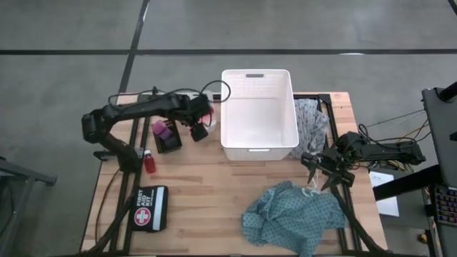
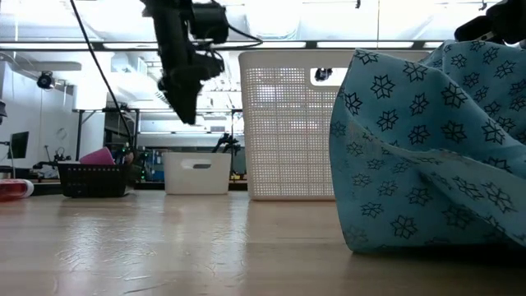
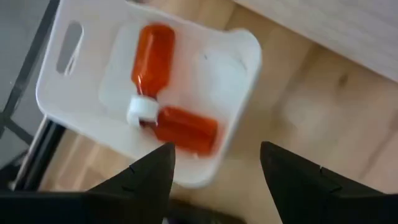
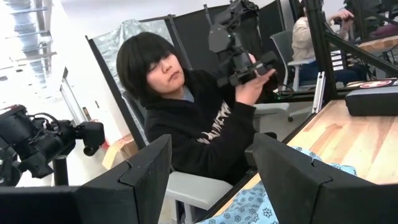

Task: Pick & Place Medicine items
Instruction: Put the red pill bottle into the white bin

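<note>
left claw (image 1: 202,129) open, pouch (image 1: 151,208) reads "FIRST AID"

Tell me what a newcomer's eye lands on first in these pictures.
The big white basket at the table's back middle draws the eye first, with the crumpled teal patterned cloth sprawled on the table's front right. Next comes the left gripper, jaws open and empty, hovering beside the basket's left wall above a small white tray holding two red bottles with a white cap showing. The right gripper waits, open, at the table's right edge.
</note>
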